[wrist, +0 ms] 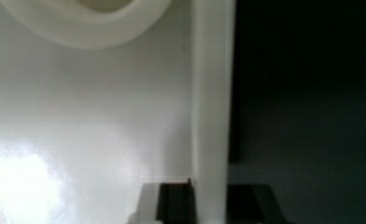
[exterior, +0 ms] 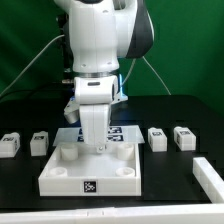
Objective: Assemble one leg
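Four legs (exterior: 157, 137) on table (exterior: 170, 168), two either side of tool (exterior: 93, 143), apart.

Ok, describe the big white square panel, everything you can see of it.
The square panel is white, plastic-looking and tray-like, with round holes at its corners. A black-and-white tag sits on its near side wall. It lies flat on the black table, in front of the marker board. The gripper meets it towards its far side. In the wrist view the fingers straddle one straight edge, but the pictures do not show whether they clamp it.
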### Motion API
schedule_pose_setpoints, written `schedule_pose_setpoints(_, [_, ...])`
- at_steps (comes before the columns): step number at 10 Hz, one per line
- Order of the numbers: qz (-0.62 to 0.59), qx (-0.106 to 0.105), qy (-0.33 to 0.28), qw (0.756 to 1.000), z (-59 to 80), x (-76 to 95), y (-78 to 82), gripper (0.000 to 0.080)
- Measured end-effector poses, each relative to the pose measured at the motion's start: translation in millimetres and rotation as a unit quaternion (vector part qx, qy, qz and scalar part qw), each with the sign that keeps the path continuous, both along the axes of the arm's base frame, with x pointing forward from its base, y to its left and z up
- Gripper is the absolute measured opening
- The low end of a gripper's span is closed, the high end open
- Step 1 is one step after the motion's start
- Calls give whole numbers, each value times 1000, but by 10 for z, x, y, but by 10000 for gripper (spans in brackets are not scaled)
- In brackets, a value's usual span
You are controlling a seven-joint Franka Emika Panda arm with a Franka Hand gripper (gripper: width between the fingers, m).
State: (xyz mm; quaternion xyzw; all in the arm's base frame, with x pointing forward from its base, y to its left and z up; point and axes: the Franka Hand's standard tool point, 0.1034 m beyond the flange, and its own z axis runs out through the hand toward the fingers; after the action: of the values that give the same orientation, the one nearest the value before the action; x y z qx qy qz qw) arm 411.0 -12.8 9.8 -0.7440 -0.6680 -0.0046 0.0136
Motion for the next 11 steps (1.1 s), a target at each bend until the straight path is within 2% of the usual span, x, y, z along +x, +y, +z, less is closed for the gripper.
schedule_pose_setpoints(4, [19,4,-11,1000,9,400,112,60])
schedule_pose_setpoints(6, [24,11,-20,999,13,633,324,60])
schedule_pose_setpoints(8, [9,16,-28,999,10,778,643,60])
schedule_pose_setpoints(11, [14,12,-8,1000,9,822,861,60])
